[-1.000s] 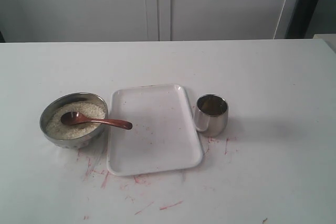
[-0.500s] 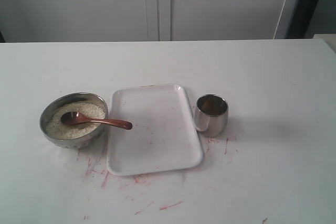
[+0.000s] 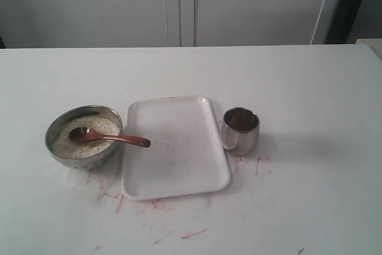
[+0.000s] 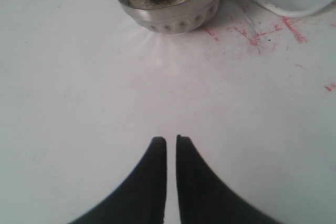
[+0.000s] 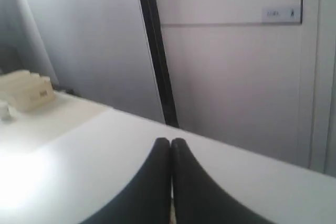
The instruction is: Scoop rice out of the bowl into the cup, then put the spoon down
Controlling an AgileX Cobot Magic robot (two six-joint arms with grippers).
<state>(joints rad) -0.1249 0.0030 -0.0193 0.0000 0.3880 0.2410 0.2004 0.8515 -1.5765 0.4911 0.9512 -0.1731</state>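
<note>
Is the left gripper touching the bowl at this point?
Apart. The left wrist view shows a wide stretch of table between the left gripper and the bowl, plainly a gap.

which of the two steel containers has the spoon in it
The bowl, the wide shallow one left of the tray: the spoon lies in its rice, handle over the rim. The cup, right of the tray, holds no spoon.
</note>
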